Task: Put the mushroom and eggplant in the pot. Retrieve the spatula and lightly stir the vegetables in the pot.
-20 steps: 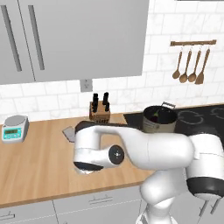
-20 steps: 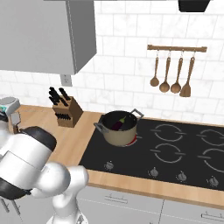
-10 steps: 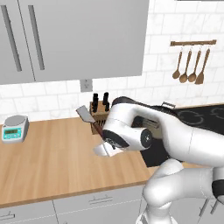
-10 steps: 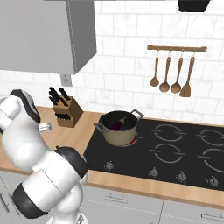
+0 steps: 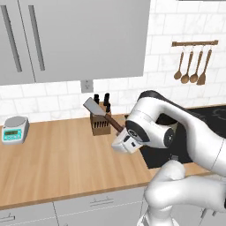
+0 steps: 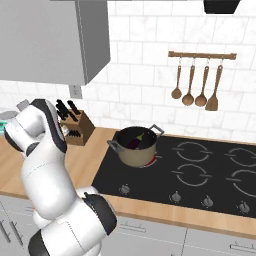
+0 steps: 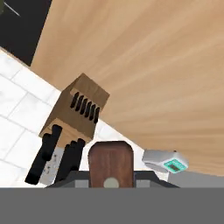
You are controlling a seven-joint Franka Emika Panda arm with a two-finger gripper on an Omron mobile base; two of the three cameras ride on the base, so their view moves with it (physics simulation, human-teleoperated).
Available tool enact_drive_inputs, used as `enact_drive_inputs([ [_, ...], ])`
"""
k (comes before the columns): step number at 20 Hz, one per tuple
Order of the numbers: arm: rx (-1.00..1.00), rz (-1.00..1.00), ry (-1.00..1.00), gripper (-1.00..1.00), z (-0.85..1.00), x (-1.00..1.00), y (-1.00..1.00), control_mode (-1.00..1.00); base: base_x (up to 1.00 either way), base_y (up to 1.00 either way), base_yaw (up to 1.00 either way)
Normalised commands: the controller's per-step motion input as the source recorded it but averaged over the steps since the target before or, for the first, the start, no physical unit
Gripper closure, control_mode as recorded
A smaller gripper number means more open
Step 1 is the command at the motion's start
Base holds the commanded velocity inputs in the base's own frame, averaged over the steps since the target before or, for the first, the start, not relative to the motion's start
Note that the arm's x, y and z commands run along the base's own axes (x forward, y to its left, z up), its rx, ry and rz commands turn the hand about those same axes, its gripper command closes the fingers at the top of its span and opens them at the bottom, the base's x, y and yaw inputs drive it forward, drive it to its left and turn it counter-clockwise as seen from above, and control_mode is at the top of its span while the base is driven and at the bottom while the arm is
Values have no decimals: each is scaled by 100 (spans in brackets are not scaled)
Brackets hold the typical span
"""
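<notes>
We see the eggplant (image 6: 133, 142) already in the pot (image 6: 136, 148) on the stove's left; stirring remains. Our claw (image 5: 120, 133) is clenched on the spatula (image 5: 104, 115), held above the desk (image 5: 53, 154) just beside the knife block (image 5: 99, 121), with open room rightward.
</notes>
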Motion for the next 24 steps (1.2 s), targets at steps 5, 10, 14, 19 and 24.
enact_drive_inputs([
  [5,-59,-2,-15,100,98,-26,-29,-100,0,0,0],
  [10,-64,-1,-23,100,97,-31,-28,-100,0,0,0],
  [14,-65,0,-33,100,100,-38,-32,-100,0,0,0],
  [19,-57,0,-48,100,100,-46,-27,-100,0,0,0],
  [24,-53,-1,-53,100,100,-51,-33,-100,0,0,0],
])
